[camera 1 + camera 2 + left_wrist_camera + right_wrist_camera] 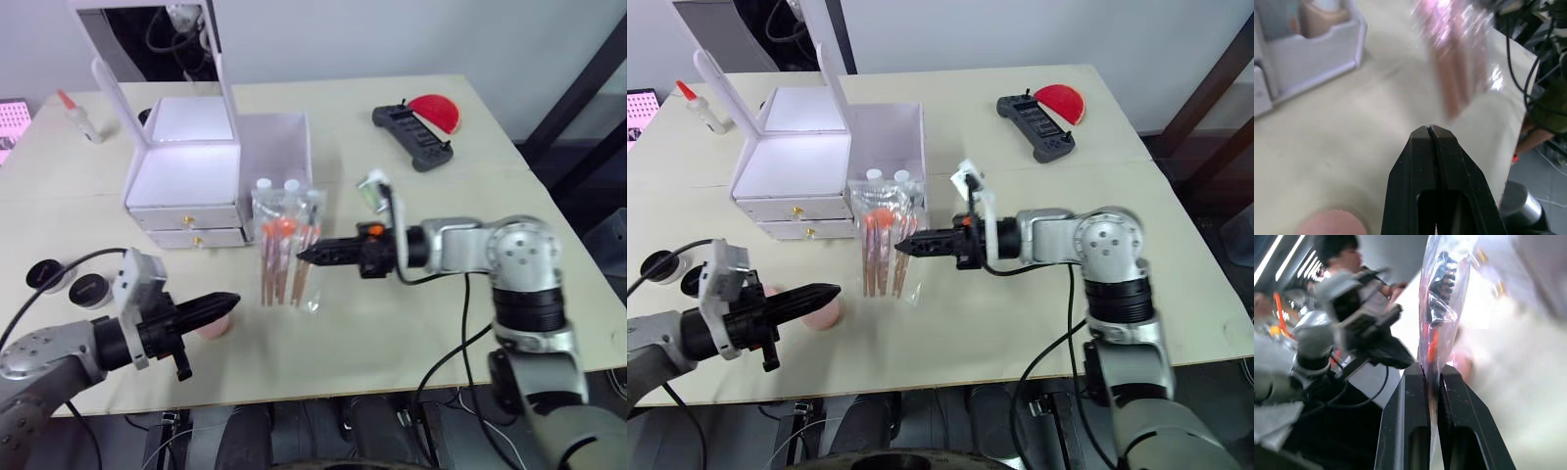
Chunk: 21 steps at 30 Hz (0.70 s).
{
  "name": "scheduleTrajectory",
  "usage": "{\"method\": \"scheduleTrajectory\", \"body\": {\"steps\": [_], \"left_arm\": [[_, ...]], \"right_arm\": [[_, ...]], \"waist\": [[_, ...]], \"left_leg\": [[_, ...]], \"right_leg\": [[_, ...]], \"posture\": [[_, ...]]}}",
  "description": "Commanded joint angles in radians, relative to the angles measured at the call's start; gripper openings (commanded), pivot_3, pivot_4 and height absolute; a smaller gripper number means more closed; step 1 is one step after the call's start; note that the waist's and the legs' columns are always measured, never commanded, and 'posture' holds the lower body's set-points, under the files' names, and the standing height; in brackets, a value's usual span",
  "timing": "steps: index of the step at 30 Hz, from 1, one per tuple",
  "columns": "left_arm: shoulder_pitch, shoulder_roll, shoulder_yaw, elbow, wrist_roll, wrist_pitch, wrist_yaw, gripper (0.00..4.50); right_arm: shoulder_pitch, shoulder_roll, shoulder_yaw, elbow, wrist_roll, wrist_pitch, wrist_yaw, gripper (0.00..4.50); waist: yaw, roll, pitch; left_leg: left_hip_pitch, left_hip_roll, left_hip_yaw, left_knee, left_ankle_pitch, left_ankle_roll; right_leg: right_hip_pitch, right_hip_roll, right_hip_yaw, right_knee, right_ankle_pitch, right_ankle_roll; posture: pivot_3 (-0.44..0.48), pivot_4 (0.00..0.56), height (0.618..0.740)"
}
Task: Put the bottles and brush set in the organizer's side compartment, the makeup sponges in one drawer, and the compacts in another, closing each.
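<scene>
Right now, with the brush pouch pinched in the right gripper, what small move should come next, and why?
Probably lift the brush set a little higher and carry it toward the side compartment. The right gripper is shut on the pouch's edge, the pouch hangs just in front of the organizer, and the bottles already stand in that bin. The left gripper is shut, near a makeup sponge.

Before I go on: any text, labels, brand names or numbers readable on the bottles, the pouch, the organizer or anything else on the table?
None can be read.
bottles: no readable label.
brush set, pinched by the right gripper: clear pouch, no legible print.
organizer: plain white, no lettering visible.
black controller: any markings too small to read.
glue bottle: label too small to read.
</scene>
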State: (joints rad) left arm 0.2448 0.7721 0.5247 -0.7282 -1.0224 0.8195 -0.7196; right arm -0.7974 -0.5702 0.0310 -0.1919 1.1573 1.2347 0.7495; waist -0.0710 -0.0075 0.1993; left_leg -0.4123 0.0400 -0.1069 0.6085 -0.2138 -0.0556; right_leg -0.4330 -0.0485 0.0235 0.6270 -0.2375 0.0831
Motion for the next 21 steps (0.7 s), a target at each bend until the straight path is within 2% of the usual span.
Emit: {"method": "scheduleTrajectory", "body": {"steps": [1, 4, 8, 12, 16, 21], "left_arm": [[0.000, -0.022, 0.079, -0.004, -0.013, -0.059, 0.037, 0.00], [0.009, -0.032, 0.084, -0.011, -0.004, -0.081, 0.054, 0.00], [0.024, -0.058, 0.084, -0.030, 0.010, -0.114, 0.091, 0.00], [0.063, -0.088, 0.089, -0.067, 0.008, -0.138, 0.134, 0.00], [0.123, -0.106, 0.105, -0.107, 0.013, -0.156, 0.158, 0.00], [0.188, -0.116, 0.126, -0.133, 0.020, -0.184, 0.172, 0.00]], "right_arm": [[-0.153, -0.017, 0.061, 0.067, -0.202, -0.245, 0.207, 0.05], [-0.272, 0.055, 0.100, 0.287, -0.407, -0.514, 0.262, 0.05], [-0.445, 0.142, 0.168, 0.679, -0.648, -0.870, 0.391, 0.05], [-0.632, 0.273, 0.149, 1.122, -0.793, -1.157, 0.386, 0.05], [-0.702, 0.324, 0.124, 1.341, -0.876, -1.281, 0.393, 0.05], [-0.719, 0.354, 0.104, 1.442, -0.952, -1.326, 0.413, 0.05]], "waist": [[-0.002, 0.000, 0.000], [-0.002, -0.001, 0.000], [0.001, -0.001, 0.001], [0.000, -0.002, 0.002], [0.003, -0.002, 0.002], [0.001, -0.002, 0.002]], "left_leg": [[0.000, 0.000, 0.001, 0.000, 0.000, 0.000], [0.003, 0.001, 0.001, 0.000, 0.000, 0.000], [0.001, 0.000, 0.004, 0.000, 0.000, -0.001], [0.001, 0.001, 0.006, -0.004, 0.000, -0.001], [0.001, 0.001, 0.006, -0.012, 0.002, -0.003], [0.001, 0.001, 0.006, -0.013, 0.002, -0.003]], "right_leg": [[-0.001, 0.000, 0.000, 0.000, 0.000, 0.000], [0.000, 0.000, 0.001, 0.000, 0.001, -0.001], [0.000, -0.001, 0.002, -0.002, 0.002, -0.002], [-0.002, 0.000, 0.004, -0.001, 0.004, -0.005], [-0.005, 0.000, 0.004, 0.001, 0.003, -0.003], [-0.006, 0.000, 0.004, 0.002, 0.002, -0.003]], "posture": [[0.000, 0.150, 0.740], [0.000, 0.150, 0.740], [0.000, 0.150, 0.740], [0.000, 0.150, 0.740], [0.000, 0.150, 0.740], [0.000, 0.150, 0.740]]}}
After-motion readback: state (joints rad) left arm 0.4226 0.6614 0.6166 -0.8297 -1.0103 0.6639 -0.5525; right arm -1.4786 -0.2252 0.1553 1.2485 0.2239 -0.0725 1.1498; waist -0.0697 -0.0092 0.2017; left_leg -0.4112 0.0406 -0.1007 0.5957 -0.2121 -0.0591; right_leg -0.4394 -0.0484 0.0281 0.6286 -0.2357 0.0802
